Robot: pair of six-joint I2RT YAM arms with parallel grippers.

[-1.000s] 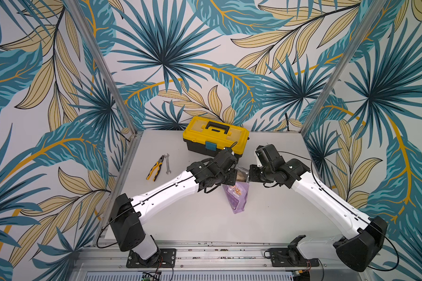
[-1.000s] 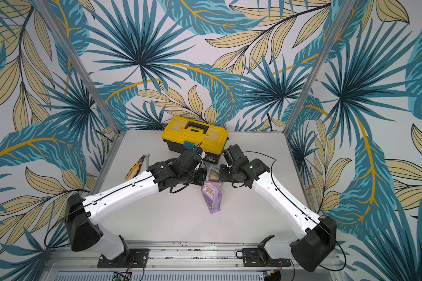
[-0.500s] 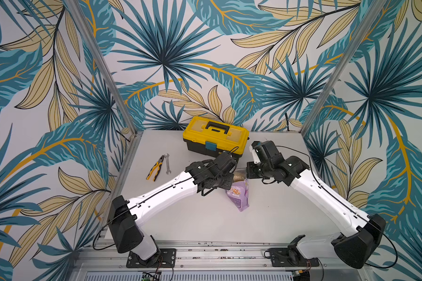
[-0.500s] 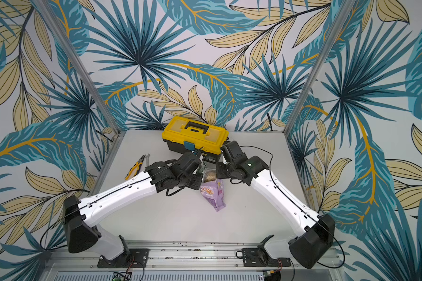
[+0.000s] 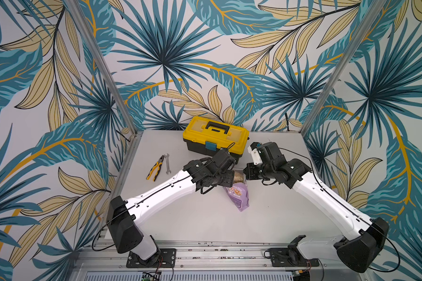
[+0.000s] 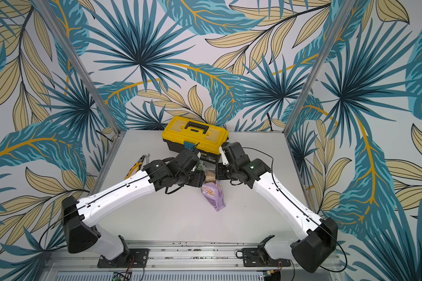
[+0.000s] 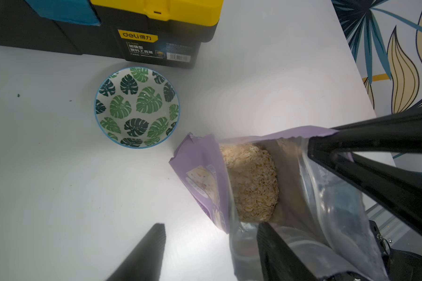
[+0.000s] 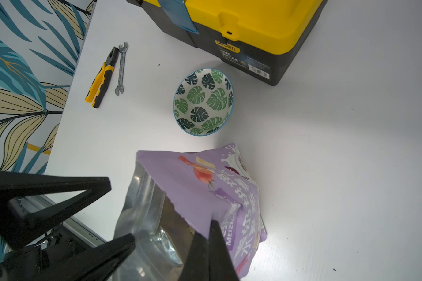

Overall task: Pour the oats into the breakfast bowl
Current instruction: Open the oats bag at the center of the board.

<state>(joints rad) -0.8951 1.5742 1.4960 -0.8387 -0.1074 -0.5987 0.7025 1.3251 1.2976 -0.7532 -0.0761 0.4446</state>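
Left pincer (image 7: 210, 226) gapes apart, right pincer (image 8: 211, 226) clamps one oats pouch (image 8: 205, 185) near one bowl (image 8: 204, 101), one toolbox (image 8: 253, 22).

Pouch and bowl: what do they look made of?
The pouch looks like thin flexible plastic film, matte purple outside, shiny silver inside; it creases and glints. The breakfast bowl looks like glazed ceramic: glossy highlight, printed green leaves, blue rim; hard plastic not excluded.

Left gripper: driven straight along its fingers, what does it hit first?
Probably the pouch: the left gripper is open astride its purple near wall, one finger seemingly inside the mouth above the oats; then the table. Depth unclear.
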